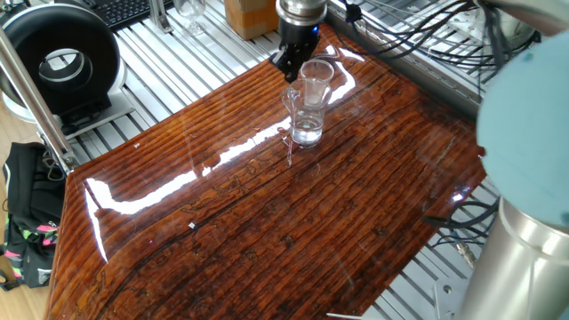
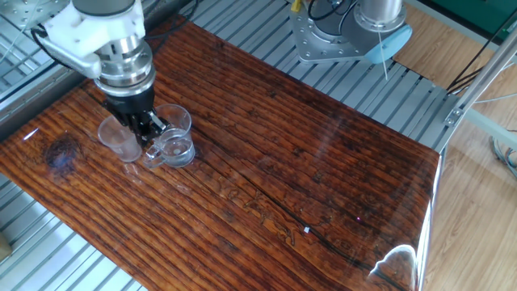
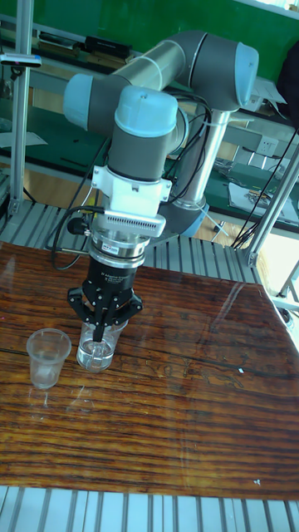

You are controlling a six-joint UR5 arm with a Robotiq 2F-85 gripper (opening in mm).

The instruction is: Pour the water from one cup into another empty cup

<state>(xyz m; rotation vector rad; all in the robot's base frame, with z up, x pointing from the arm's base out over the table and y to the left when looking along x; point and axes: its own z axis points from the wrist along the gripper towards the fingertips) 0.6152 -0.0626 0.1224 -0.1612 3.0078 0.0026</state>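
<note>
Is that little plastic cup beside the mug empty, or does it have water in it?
It looks empty. The small cup stands upright with nothing visible inside, while the mug next to it shows a shallow layer of water.

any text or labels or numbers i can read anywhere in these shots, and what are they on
None can be read.
Small label on the gripper body, tall fixed view: too blurred to read.
Keyboard beyond the table, one fixed view: keys too small to read.
Mug, small cup and wooden table: no print visible.
</note>
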